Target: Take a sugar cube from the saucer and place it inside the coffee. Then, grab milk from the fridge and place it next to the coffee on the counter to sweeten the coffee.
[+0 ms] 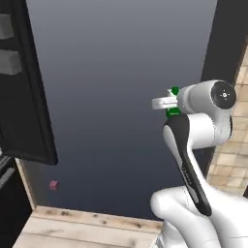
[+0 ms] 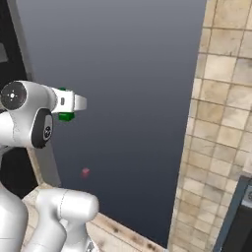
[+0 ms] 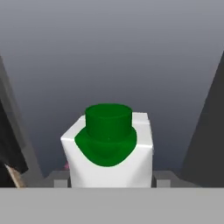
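Grey fridge [image 1: 121,72] interior ahead; my gripper [image 3: 111,181] clamps the milk [image 3: 109,153] carton. Next, I judge, comes carrying it out to the counter beside the coffee.

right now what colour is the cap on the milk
Dark green, on the white milk carton; the hand view shows it best.

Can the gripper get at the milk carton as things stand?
Yes: in the hand view the milk carton sits right between the finger tips of the gripper, nothing before it. The fingers press it.
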